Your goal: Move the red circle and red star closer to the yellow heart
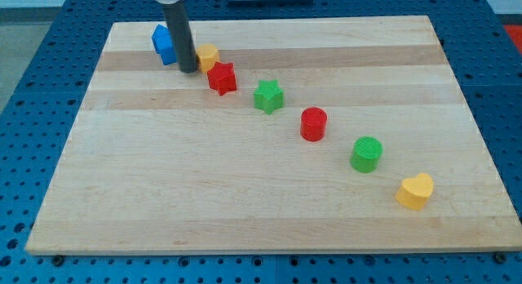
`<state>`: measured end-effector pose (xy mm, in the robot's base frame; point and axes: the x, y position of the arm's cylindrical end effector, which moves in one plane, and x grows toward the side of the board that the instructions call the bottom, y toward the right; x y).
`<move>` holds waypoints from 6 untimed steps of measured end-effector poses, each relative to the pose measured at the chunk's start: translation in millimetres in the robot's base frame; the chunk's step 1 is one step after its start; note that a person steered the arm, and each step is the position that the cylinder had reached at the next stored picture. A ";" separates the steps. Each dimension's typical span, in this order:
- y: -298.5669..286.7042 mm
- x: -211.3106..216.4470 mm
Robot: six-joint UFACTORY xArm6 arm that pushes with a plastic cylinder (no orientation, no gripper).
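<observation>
My tip (pixel 188 69) sits on the counter (pixel 245 194) near the view's top left, wedged between the blue block (pixel 163 44) on its left and a small yellow block (pixel 209 56) on its right. The rod hides part of both, so I can't tell whether the tip touches them. The mount at the rod's upper end is cut off by the view's top edge. End effector is a bare rod: no jaws, so nothing to open, close or grip. Red star (pixel 222 77) is just below-right of the tip, close against the small yellow block; contact unclear. The blocks run diagonally toward the view's bottom right: green star (pixel 267 96), red circle (pixel 313 124), green circle (pixel 367 153), then yellow heart (pixel 416 191) near the right edge. Red circle is well apart from the heart, with the green circle between them. Red star is farther away still.
</observation>
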<state>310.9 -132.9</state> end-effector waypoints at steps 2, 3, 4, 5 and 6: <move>72.8 -7.7; 120.2 -31.2; 121.3 -28.4; 151.3 -33.5; 184.6 -75.7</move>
